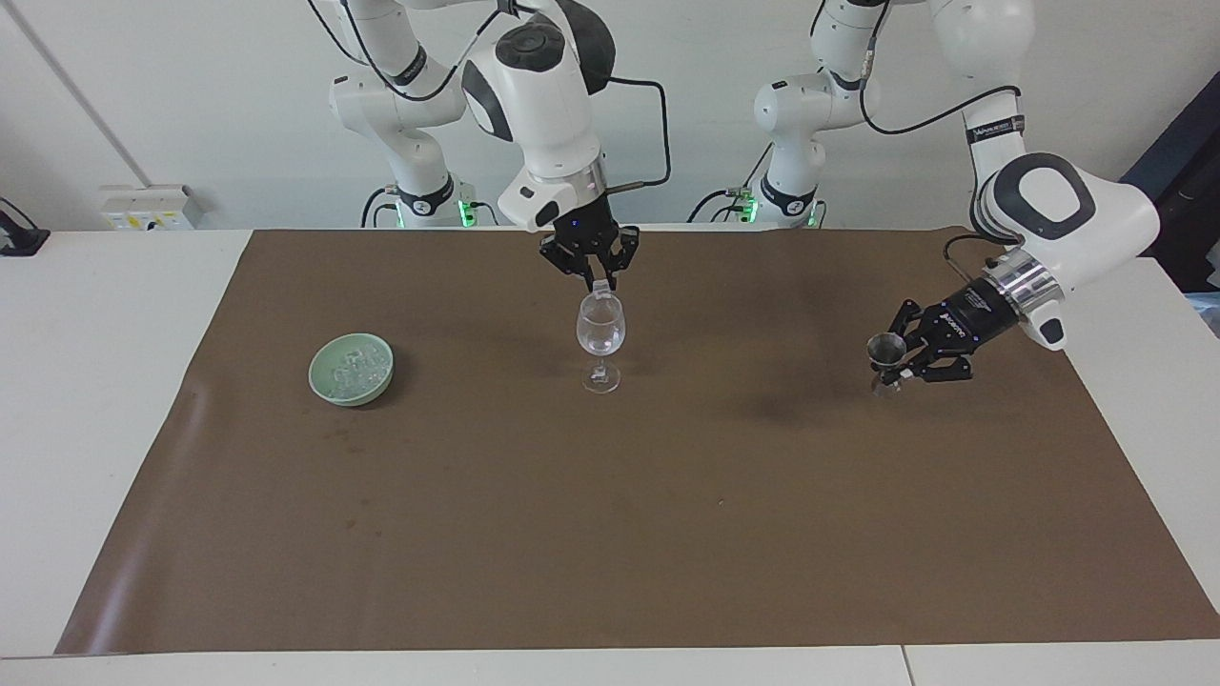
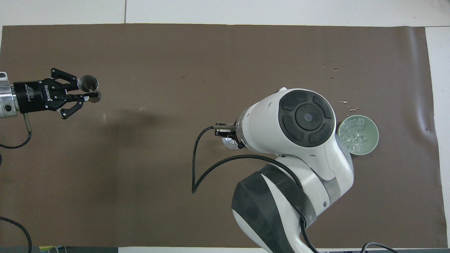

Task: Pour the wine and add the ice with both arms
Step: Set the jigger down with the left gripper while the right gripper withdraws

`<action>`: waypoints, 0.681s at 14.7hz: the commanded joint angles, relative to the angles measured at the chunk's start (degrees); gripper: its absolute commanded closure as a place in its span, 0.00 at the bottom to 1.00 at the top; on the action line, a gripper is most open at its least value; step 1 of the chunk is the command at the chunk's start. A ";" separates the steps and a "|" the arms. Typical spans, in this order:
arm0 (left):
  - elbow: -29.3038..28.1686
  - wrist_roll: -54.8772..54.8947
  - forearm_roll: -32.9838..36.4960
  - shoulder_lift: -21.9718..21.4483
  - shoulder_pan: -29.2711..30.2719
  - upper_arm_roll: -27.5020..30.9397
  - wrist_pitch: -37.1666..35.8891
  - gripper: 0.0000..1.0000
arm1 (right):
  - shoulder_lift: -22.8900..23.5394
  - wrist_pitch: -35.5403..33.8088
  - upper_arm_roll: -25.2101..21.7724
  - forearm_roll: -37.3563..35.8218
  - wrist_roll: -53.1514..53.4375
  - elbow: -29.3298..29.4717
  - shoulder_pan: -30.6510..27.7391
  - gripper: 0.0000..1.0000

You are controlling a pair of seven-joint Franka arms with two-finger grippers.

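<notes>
Since the right gripper [image 1: 600,283] pinches an ice cube, the glass [image 1: 600,329] directly beneath it matters. Left gripper [image 1: 901,367] holds the jigger [image 1: 886,353], well apart.

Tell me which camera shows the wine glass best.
The facing view: the wine glass stands fully visible, bowl, stem and foot, with the right gripper just over its rim. In the overhead view the right arm covers nearly all of it; only a sliver of rim shows.
</notes>
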 commanded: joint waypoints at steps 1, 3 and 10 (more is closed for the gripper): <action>1.13 8.40 -5.37 6.53 6.33 -0.69 -8.25 1.00 | -1.28 0.66 -0.18 0.80 0.28 -2.33 0.59 0.83; 1.22 10.37 -7.40 9.45 8.54 -0.60 -9.86 1.00 | -1.28 0.66 -0.09 0.88 0.28 -2.51 0.59 0.72; -0.97 10.89 -14.69 14.99 14.00 -0.69 -10.66 1.00 | -1.11 0.92 -0.18 0.80 1.25 -1.81 0.59 0.54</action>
